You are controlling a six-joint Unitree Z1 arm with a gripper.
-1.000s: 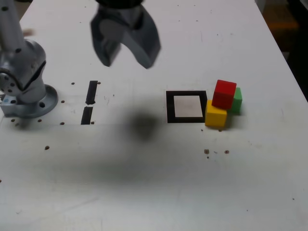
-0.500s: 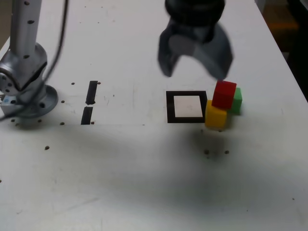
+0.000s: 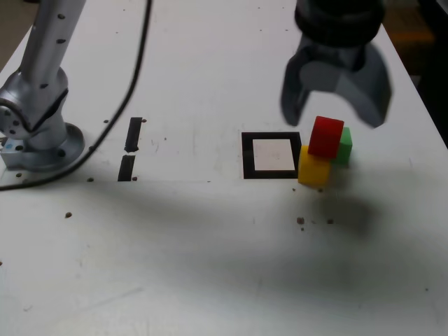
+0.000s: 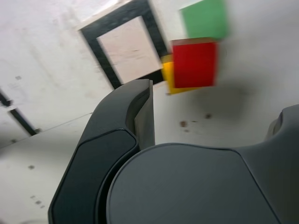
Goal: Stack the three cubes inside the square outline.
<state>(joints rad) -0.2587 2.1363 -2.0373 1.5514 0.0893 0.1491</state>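
Red cube sitting on yellow cube, covering most of it. Green cube lying just beside, slightly blurred. Square outline lying next to yellow cube, white centre bare. Dark gripper finger filling foreground, jaws standing wide, holding nothing.

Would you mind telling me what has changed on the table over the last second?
The gripper swept across to the exterior view's right, from left of the square outline to above the cubes, its jaws wide open and empty. The red cube, yellow cube and green cube stayed put.
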